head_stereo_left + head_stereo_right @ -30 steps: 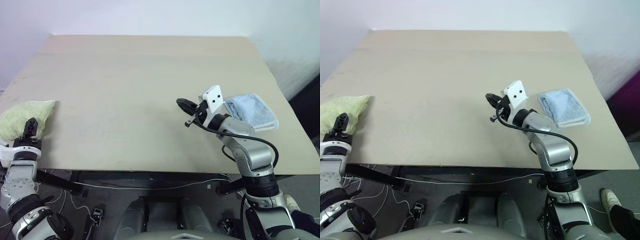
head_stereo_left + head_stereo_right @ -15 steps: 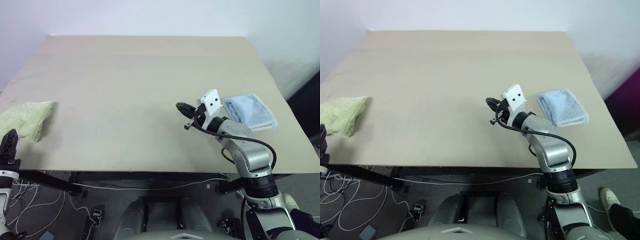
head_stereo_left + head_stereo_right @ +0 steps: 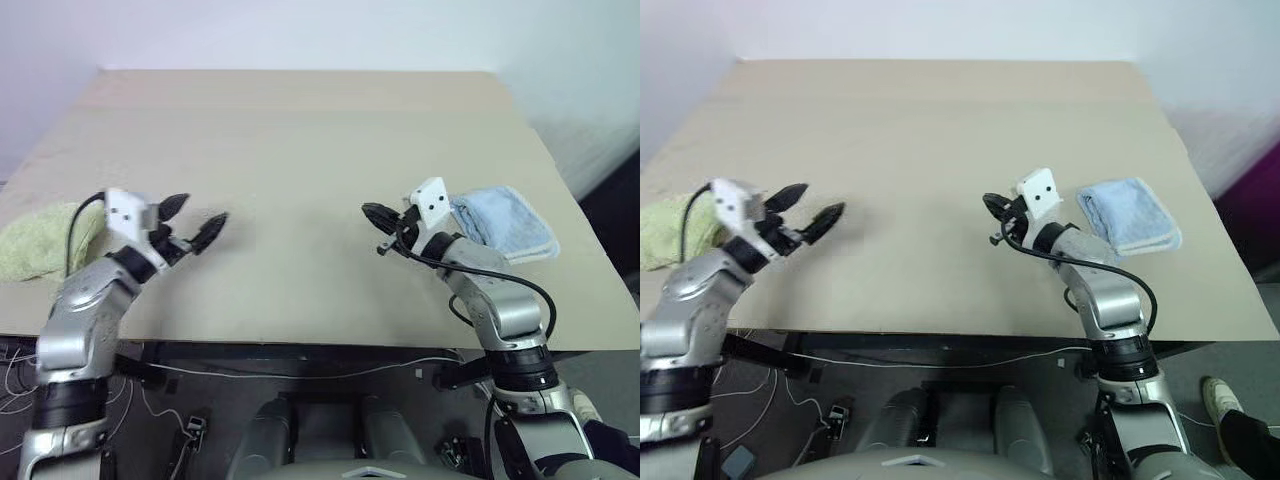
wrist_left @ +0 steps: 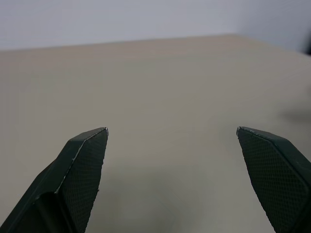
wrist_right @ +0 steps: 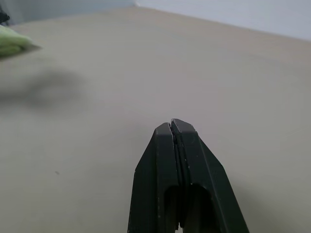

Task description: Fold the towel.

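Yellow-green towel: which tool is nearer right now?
Left. The left tool hovers open just beside the yellow-green towel; the right tool, shut, sits across the table.

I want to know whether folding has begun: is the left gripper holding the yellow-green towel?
No: the left gripper hangs open over bare table, with the towel lying apart near the table's left edge.

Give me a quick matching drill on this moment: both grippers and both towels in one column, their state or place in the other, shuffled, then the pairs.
1. left gripper
2. right gripper
3. yellow-green towel
4. light blue towel

a. folded, near the table's right edge
b. shut, holding nothing
c. bunched at the table's left edge
d. open, over bare table

Pairs: 1-d, 2-b, 3-c, 4-a
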Robot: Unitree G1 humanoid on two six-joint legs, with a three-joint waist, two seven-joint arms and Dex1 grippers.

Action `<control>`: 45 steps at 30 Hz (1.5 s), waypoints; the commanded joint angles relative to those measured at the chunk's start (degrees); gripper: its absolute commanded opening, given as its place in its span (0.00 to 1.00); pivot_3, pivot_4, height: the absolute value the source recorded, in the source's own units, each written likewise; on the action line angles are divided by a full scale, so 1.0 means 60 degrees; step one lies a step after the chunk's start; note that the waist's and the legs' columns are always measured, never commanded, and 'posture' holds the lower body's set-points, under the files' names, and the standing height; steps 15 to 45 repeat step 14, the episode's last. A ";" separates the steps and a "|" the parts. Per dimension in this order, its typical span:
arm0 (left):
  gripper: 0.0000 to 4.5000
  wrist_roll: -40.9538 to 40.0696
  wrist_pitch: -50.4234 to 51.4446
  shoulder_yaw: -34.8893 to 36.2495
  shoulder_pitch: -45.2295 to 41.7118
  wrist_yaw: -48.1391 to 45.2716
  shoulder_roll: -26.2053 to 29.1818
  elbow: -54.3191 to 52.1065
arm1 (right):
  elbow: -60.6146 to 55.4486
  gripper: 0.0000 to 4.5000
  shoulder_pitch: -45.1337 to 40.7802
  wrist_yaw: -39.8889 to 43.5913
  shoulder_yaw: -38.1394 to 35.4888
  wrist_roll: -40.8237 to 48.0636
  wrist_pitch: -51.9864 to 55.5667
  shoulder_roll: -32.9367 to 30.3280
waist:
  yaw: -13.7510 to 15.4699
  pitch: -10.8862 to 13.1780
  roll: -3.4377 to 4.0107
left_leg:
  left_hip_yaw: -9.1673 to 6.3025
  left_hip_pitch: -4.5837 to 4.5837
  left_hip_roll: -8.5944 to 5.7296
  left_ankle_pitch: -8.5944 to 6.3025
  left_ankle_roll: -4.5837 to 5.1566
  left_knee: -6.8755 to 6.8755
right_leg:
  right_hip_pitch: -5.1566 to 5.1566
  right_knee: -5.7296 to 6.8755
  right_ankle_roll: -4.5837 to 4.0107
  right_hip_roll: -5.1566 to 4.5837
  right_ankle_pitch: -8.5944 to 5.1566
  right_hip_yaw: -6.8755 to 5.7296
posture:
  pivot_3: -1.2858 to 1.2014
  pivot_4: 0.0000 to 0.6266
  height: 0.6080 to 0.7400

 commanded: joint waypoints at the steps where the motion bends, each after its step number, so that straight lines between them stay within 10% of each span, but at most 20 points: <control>1: 0.99 0.0250 -0.0659 0.0011 -0.0554 -0.0691 0.0104 0.0896 | -0.0648 0.00 0.0212 -0.0180 -0.0591 0.0169 -0.0060 -0.0166 | -0.0036 0.0000 0.0000 | -0.0001 0.0000 0.0001 0.0000 0.0000 -0.0001 | 0.0000 0.0000 0.0000 0.0001 0.0000 0.0000 | 0.52 0.24 1.00; 45: 0.99 0.0737 -0.1111 -0.0320 -0.1219 -0.1594 -0.0178 0.2198 | -0.1532 0.00 0.1068 -0.0290 -0.1187 0.0562 0.0207 -0.0469 | -0.0033 0.0000 0.0000 | -0.0001 0.0001 0.0004 0.0001 0.0002 -0.0003 | -0.0001 0.0007 0.0003 0.0003 0.0000 0.0002 | 0.52 0.24 1.00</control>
